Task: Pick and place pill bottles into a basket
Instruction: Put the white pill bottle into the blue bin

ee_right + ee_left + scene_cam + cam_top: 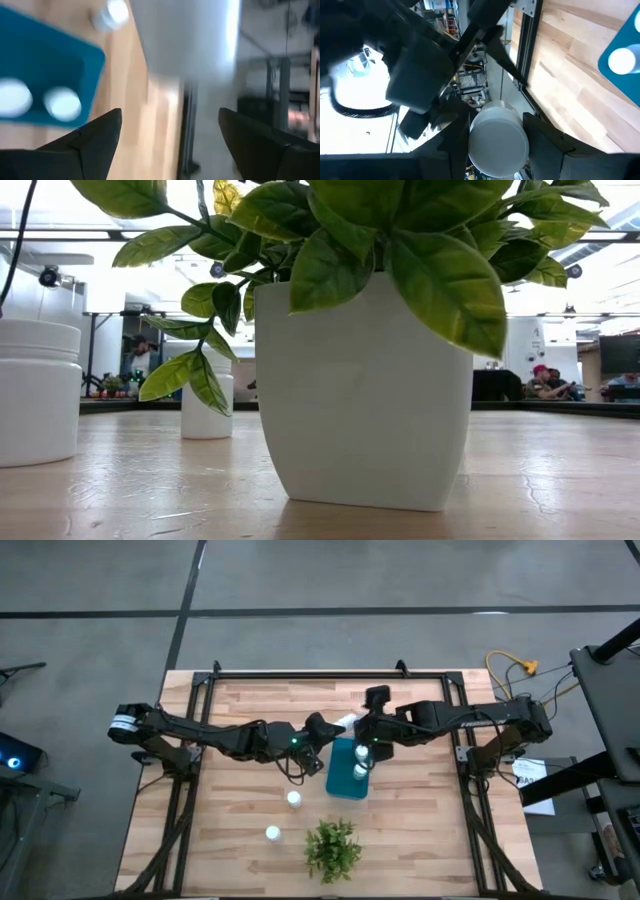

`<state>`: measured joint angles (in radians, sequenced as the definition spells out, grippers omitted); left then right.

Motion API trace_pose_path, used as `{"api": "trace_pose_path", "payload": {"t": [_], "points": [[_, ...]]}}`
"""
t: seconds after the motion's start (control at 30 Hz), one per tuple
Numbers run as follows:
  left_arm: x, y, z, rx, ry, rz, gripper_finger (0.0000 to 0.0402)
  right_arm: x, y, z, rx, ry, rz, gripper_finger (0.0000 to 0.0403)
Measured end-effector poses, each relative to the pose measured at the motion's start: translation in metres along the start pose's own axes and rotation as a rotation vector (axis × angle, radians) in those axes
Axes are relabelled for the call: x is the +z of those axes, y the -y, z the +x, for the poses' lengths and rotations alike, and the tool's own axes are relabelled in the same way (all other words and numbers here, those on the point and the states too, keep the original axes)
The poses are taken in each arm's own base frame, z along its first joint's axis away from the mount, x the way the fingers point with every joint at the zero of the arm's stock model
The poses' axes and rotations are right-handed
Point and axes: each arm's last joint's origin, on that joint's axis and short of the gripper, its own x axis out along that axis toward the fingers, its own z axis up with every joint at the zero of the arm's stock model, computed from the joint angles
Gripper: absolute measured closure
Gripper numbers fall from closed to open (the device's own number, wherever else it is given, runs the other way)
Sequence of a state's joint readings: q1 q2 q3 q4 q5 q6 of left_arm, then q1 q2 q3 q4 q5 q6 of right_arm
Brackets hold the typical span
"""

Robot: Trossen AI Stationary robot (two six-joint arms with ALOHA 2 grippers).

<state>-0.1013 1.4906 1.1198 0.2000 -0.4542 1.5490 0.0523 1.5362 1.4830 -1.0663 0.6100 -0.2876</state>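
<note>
Two pill bottles (360,761) are seen standing caps-up inside the basket (343,783) from above; two more (293,799) wait just beside it, toward the plant (332,848). At the basket's far end a bottle (346,723) is held between the left gripper (322,729) and the right gripper (368,732), seemingly for a handover.

From table height, only two upright bottles (37,391) and the plant pot are shown.

In the left wrist view, the bottle (498,137) is clamped by the fingers (547,137), its long axis along them.

In the right wrist view, the fingers (92,132) are spread wide, the bottle (185,35) just beyond them.

Teal-blue basket (342,780), white pill bottles (293,799), green plant (332,848), pale wood table (420,830)
</note>
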Motion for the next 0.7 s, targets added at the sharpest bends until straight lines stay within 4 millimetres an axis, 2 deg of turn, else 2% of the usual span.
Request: {"api": "trace_pose_path", "payload": {"t": [0.2,0.33,0.57,0.7], "points": [[-0.003,0.001,-0.005,-0.013,-0.019,-0.062,0.0258,-0.029,0.011,-0.006,-0.006,-0.177,0.161,0.0090],[-0.006,-0.002,-0.011,-0.022,-0.015,-0.145,0.0258,-0.046,0.010,-0.012,-0.007,-0.252,0.259,0.0088],[-0.014,-0.022,-0.033,0.017,0.071,-0.352,0.0258,-0.079,0.000,-0.015,-0.026,-0.274,0.385,0.0093],[-0.020,-0.036,-0.051,0.031,0.168,-0.468,0.0258,-0.097,-0.010,-0.011,-0.029,-0.193,0.448,0.0098]]}}
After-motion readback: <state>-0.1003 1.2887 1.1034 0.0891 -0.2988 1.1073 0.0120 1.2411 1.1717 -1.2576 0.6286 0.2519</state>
